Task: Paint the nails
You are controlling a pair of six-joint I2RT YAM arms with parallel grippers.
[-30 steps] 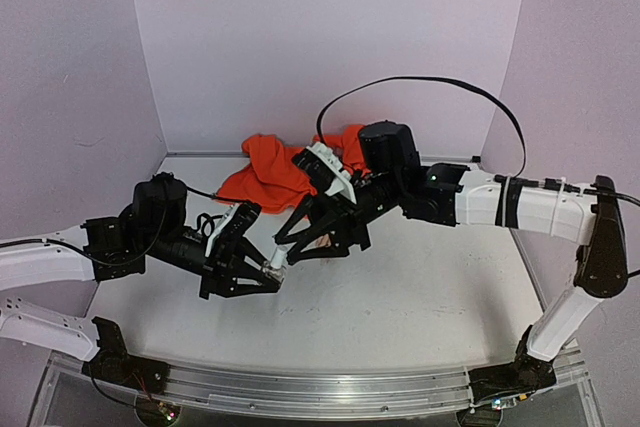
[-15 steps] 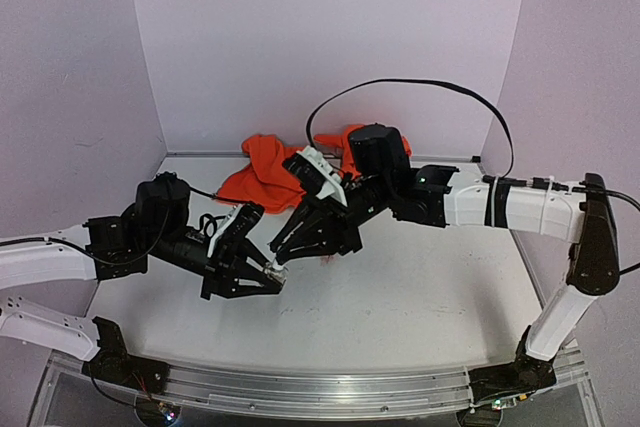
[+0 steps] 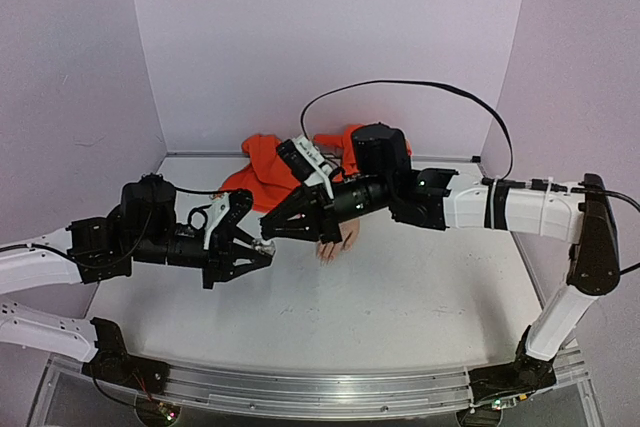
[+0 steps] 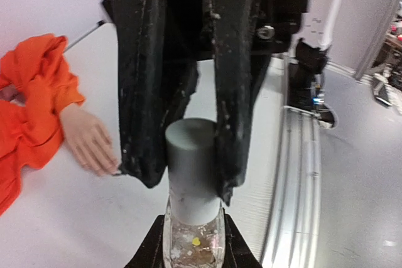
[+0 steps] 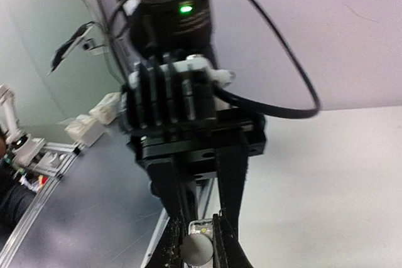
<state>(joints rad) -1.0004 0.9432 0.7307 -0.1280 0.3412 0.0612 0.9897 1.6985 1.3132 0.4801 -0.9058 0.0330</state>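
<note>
A small clear glass bottle (image 4: 193, 243) with glitter flecks and a grey cap (image 4: 191, 164) is clamped at its body by my left gripper (image 4: 193, 248). My right gripper (image 5: 200, 250) is shut on that grey cap (image 5: 198, 250), its black fingers (image 4: 141, 92) either side of it. From above, the two grippers meet nose to nose, left gripper (image 3: 255, 247) and right gripper (image 3: 272, 233). The flesh-coloured mannequin hand (image 3: 330, 245) lies palm down just right of them, its orange sleeve (image 3: 268, 172) bunched behind. Its nails (image 4: 108, 166) are too small to make out.
The white tabletop (image 3: 400, 297) is boxed in by lilac walls on three sides. A metal rail (image 3: 320, 387) runs along the near edge. A black cable (image 3: 420, 85) arcs above the right arm. The orange fabric (image 4: 31, 111) spreads toward the back wall.
My right gripper has swung left and closed on the bottle's cap. The left arm drew the bottle slightly left and up. The mannequin hand now shows from under the right gripper.
</note>
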